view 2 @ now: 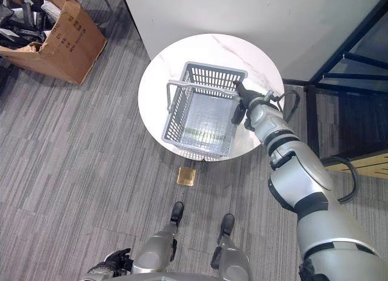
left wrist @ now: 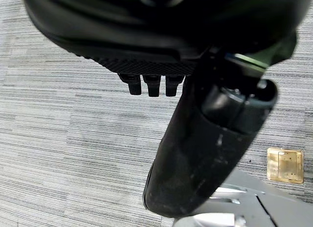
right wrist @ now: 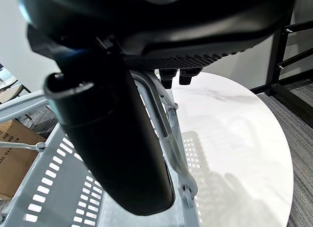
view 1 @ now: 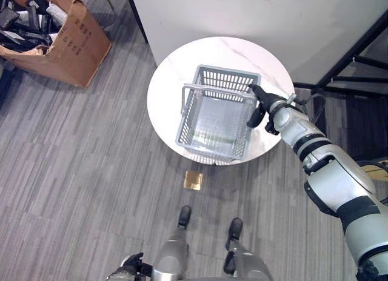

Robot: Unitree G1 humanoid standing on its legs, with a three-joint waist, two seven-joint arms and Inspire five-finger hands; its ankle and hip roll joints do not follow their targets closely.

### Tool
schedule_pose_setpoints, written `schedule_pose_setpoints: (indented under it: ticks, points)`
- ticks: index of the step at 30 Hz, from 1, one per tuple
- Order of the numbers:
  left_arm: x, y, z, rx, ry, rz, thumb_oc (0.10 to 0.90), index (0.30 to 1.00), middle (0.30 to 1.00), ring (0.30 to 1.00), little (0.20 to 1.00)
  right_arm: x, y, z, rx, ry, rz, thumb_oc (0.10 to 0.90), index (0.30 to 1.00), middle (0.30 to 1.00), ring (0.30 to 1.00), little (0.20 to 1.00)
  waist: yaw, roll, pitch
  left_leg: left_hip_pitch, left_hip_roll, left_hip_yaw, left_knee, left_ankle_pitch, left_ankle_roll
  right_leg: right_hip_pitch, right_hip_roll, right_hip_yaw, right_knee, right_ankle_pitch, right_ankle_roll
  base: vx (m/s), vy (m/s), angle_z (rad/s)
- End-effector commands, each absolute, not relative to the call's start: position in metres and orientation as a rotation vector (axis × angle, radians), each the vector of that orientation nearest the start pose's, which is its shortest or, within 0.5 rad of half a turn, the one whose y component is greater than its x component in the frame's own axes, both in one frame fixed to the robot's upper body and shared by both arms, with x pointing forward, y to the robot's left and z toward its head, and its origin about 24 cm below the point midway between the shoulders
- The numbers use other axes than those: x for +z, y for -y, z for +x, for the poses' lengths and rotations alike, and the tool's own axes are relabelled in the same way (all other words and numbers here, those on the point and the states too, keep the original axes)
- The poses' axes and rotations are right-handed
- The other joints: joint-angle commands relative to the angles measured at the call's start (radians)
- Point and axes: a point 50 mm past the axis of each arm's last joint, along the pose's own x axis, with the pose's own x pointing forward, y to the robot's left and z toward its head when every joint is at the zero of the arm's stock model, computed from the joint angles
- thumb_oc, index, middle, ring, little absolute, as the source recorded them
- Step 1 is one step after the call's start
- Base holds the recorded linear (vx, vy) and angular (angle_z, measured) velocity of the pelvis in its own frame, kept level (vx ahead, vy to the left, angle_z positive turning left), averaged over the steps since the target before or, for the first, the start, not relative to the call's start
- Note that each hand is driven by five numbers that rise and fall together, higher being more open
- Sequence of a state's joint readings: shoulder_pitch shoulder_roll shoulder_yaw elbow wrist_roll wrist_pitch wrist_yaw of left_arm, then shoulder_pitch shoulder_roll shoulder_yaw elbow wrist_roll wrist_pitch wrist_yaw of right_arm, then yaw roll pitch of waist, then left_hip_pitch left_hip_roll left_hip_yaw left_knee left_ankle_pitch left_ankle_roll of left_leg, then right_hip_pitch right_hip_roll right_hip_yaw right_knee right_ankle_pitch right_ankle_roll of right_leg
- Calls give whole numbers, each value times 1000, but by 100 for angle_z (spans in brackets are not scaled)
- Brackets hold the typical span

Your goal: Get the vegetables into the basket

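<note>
A grey plastic basket (view 1: 213, 79) with slotted walls stands in the middle of a round white marble table (view 1: 168, 81), and its floor looks bare. My right hand (view 1: 262, 105) is at the basket's right rim near the far corner. Its fingers are relaxed, and in the right wrist view the straight thumb (right wrist: 115, 139) hangs over the basket's inside. The rim and a folded handle (right wrist: 164, 114) run between thumb and fingers. My left hand (view 1: 126, 266) hangs low by my side over the carpet with relaxed fingers; its thumb (left wrist: 205, 153) shows in the left wrist view.
An open cardboard box (view 1: 66, 39) with dark items sits on the carpet at the far left. A white wall (view 1: 254, 14) rises behind the table. Black metal framing (view 1: 357, 57) stands to the right. A small brass floor plate (view 1: 193, 180) lies in front of the table.
</note>
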State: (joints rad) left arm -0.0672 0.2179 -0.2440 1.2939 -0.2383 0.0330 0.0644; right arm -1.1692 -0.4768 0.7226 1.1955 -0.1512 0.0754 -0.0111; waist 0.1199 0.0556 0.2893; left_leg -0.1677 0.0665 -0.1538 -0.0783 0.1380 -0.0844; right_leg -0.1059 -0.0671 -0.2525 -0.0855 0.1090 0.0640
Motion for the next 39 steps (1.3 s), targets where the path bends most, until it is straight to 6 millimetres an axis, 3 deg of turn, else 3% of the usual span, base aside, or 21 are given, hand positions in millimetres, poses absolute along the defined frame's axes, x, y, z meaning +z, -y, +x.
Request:
schedule_pose_setpoints:
  ticks: [1,8,14,22,29,30,35,39]
  points:
    - [-160,-243,98,163,-1282,240,900,1000,1000,1000,1000,231,160,432,-30,95,-1215,900,1000,1000,1000,1000,-10,-114,-36,71,-65,56,-7,-81,24,-38,-86,114,12,26,89,0,0,0]
    - [-155,-254,103,191,-1276,245,900,1000,1000,1000,1000,244,119,430,54,198,-1228,900,1000,1000,1000,1000,-14,-149,-49,98,-60,76,1,-105,34,-33,-79,143,16,23,86,0,0,-10]
    - [-155,-256,103,213,-1272,232,900,1000,1000,1000,1000,256,107,430,56,233,-1233,900,1000,1000,1000,1000,-3,-161,-45,90,-60,79,1,-101,35,-41,-78,143,16,27,86,-6,0,-2]
    - [-154,-259,105,225,-1263,231,900,1000,1000,1000,1000,254,112,433,21,175,-1237,900,1000,1000,1000,1000,20,-163,-31,70,-66,57,1,-92,36,-49,-82,127,17,30,89,-7,0,4]
    - [-151,-260,114,240,-1233,233,900,1000,1000,1000,1000,275,130,434,-82,172,-1321,900,1000,1000,1000,1000,41,-154,-6,15,-72,36,-7,-65,25,-86,-86,98,9,45,94,-10,5,9]
    - [-151,-259,115,235,-1232,235,900,1000,1000,1000,1000,275,132,434,-85,172,-1325,400,300,300,300,300,41,-153,-5,9,-73,33,-7,-63,24,-90,-86,97,9,46,95,16,-2,6]
    - [-152,-255,115,228,-1234,234,900,1000,1000,1000,1000,271,143,434,-106,138,-1336,400,300,300,300,300,42,-155,-2,8,-71,31,-7,-63,23,-85,-85,95,6,41,94,29,0,12]
    - [-153,-252,113,230,-1242,225,900,1000,1000,1000,1000,261,139,435,-87,116,-1289,400,300,300,300,300,37,-157,-9,21,-71,33,-4,-72,26,-72,-84,99,6,34,94,8,-1,0]
